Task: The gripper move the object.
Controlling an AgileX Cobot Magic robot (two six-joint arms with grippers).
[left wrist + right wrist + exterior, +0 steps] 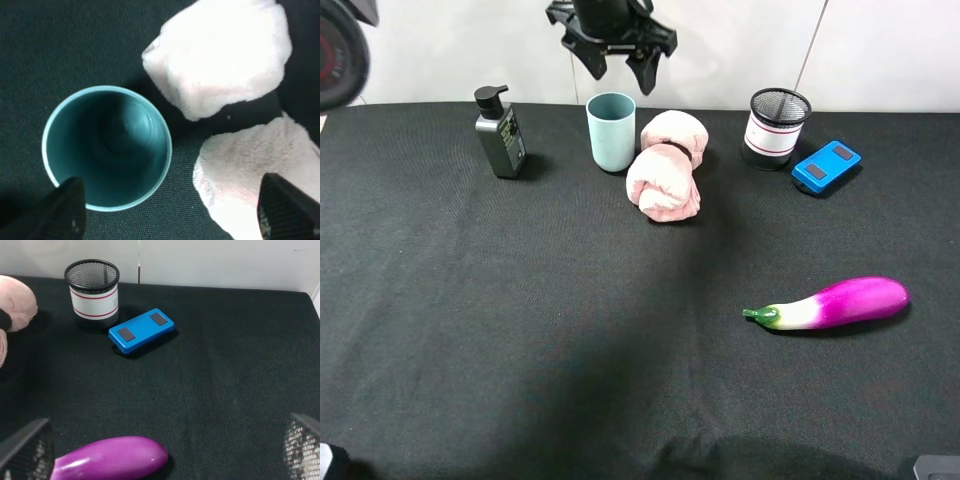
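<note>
Teal and matte, the cup (611, 131) stands upright near the far edge of the black cloth surface (520, 330), between a dark pump bottle (500, 133) on one side and a rolled pink towel (667, 165) just beside it on the other. The left pincer (617, 66) hangs above the cup, its two fingers spread apart and holding nothing. From the left wrist view I look straight down into the cup's empty mouth (107, 147); one black fingertip (65, 212) shows near the rim, the other (287, 210) sits over the towel (220, 55), so the opening seems offset toward the towel rather than centred on the cup.

My reading is that this is only a pass over the cup: the pincer is moving away with nothing held. The next move likely takes the pincer up and to the left, away from the cup, which stays where it stands. The towel crowds one side.

The right pincer (160, 460) waits well apart, released, above the purple eggplant (112, 458), with the mesh pen holder (92, 292) and blue box (141, 330) beyond.
</note>
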